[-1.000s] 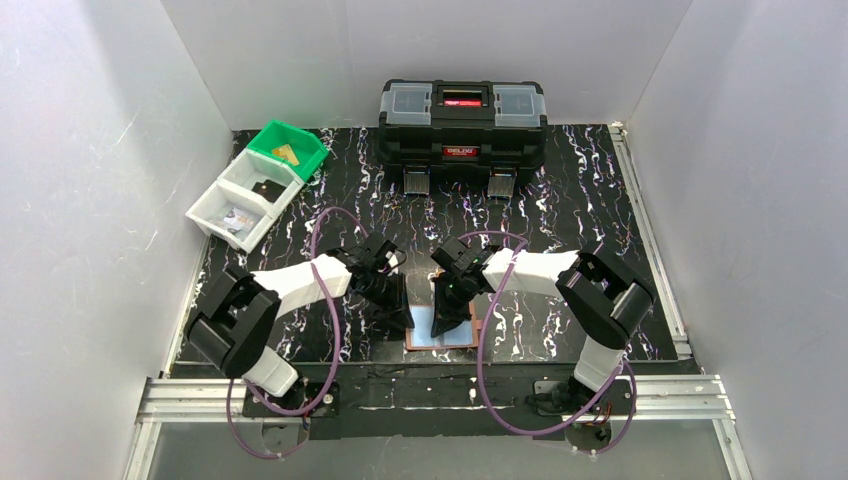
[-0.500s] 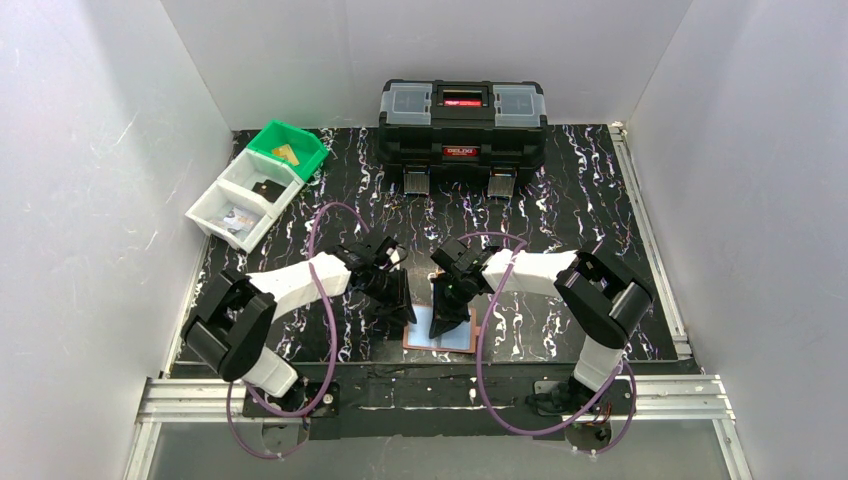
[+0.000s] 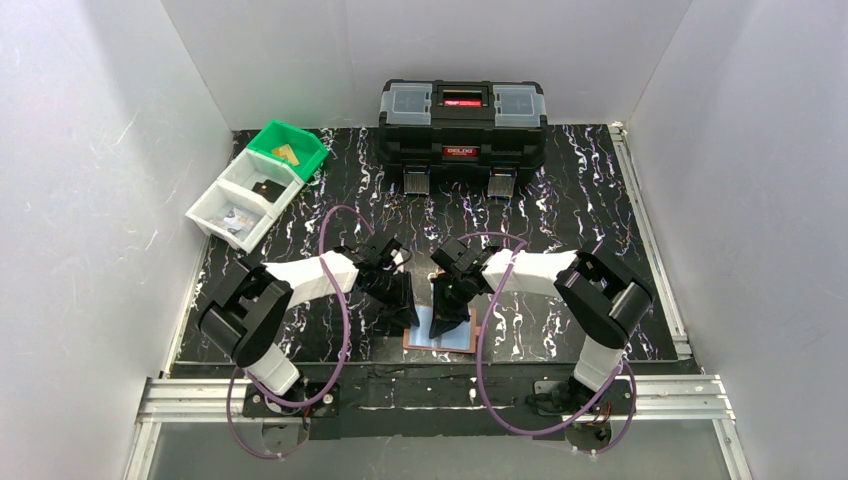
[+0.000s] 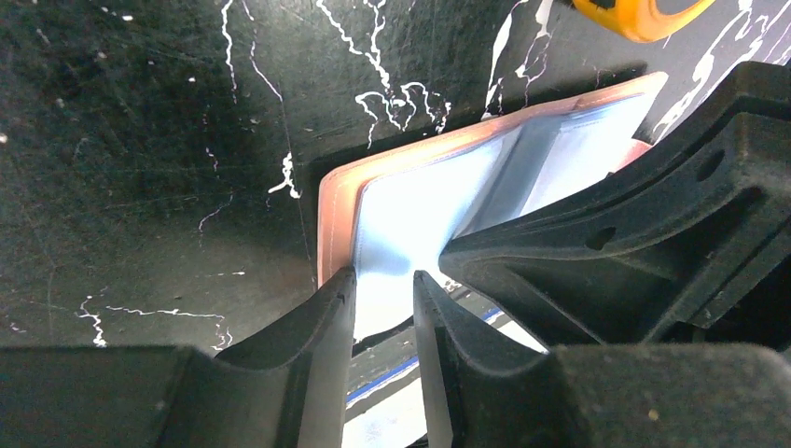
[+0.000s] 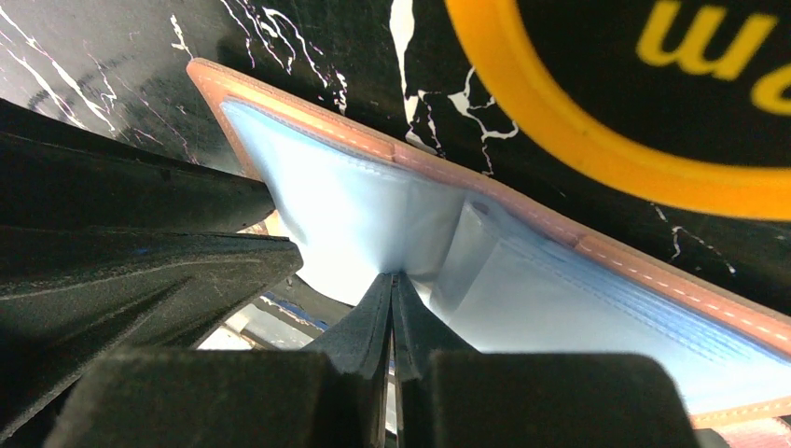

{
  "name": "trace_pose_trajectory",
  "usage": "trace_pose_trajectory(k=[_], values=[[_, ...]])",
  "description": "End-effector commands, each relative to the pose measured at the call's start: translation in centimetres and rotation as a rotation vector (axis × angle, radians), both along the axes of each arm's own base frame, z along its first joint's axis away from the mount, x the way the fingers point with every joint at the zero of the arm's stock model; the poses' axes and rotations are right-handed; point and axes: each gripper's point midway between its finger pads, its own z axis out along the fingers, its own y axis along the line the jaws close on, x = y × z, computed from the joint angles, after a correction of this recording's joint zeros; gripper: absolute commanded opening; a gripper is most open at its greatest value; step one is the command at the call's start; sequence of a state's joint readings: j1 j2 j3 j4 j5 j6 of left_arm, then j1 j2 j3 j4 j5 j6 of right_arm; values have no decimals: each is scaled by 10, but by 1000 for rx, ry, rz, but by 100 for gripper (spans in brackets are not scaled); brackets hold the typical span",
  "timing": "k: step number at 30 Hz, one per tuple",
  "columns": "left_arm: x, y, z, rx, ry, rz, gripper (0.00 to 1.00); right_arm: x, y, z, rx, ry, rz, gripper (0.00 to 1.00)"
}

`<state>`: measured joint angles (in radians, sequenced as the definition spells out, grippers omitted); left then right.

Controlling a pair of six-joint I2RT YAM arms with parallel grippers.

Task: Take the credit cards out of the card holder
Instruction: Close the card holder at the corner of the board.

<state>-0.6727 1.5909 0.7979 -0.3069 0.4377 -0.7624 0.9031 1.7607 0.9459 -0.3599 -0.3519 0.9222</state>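
From above, the card holder (image 3: 458, 340) lies open on the surface (image 3: 560, 200), close to its near edge. The left gripper (image 3: 402, 312) and right gripper (image 3: 443, 322) are both down on it, almost touching each other. A gold card (image 3: 286, 153) sits in the green bin (image 3: 310, 162) and a dark card (image 3: 265, 187) in the white bin (image 3: 222, 188), both well apart from the holder. With so little room between the two arms, any sideways correction could knock one gripper against the other. A pull toward you could also slide the holder off the edge.

In the left wrist view, your left gripper (image 4: 383, 280) is released, its jaws a narrow gap apart over the edge of a pale sleeve (image 4: 410, 210). You cannot tell whether a card sits in that gap. If you close now, you may catch only plastic and drag the whole holder. A whitish strip with a blue line (image 4: 387, 392) shows below the fingers, but what it is stays unclear.

In the right wrist view, your right gripper (image 5: 392, 285) is clenched, apparently pinching a fold of the sleeve, which puckers toward the tips. That thin film could slip free or tear if you lift hard. The yellow tape measure (image 5: 606, 149) lies just beside the holder, so a wide swing would shove it.
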Motion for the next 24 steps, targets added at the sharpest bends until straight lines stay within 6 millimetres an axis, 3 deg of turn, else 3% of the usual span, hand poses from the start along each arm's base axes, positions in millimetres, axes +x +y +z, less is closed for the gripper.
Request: trace_pose_trajectory(k=[1, 12, 24], values=[[-8, -4, -5, -12, 19, -29, 29, -16, -21, -42, -137, 15, 18, 8], [-8, -16, -7, -27, 23, -21, 21, -16, -21, -42, -136, 15, 16, 8], [-7, 20, -7, 159, -40, -40, 29, -17, -23, -43, -136, 18, 13, 8]])
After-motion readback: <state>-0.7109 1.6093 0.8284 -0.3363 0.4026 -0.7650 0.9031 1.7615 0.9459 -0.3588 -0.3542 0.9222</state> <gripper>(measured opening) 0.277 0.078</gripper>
